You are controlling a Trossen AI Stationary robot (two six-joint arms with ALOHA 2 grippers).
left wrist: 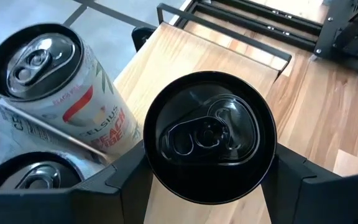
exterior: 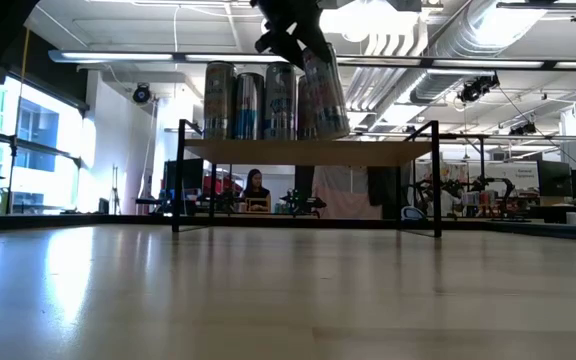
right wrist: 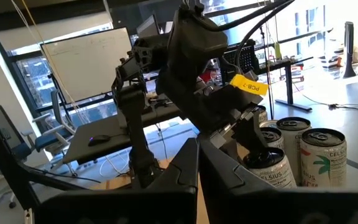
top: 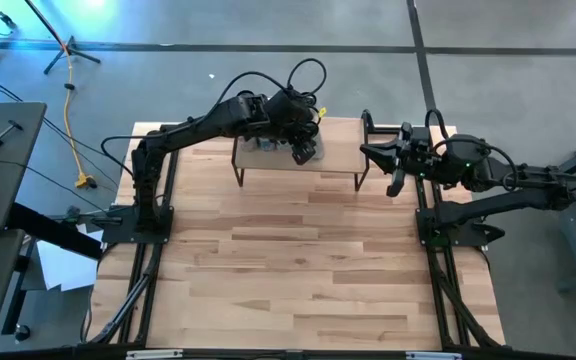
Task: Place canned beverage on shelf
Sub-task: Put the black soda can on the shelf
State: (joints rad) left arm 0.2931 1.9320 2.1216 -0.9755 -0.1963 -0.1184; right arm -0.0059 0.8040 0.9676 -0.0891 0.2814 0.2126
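On the wooden desk stands the shelf; there a black-topped can is gripped by the left pincer, other cans beside. The right pincer, closed, is kept apart.

five tall cans stand in a row on the shelf; the rightmost can leans slightly, with the left gripper at its top. behind, a person sits.

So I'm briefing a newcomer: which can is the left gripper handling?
On the shelf, cans stand in a row. It's the end can, between the left gripper fingers, tilted while its neighbours stand upright.
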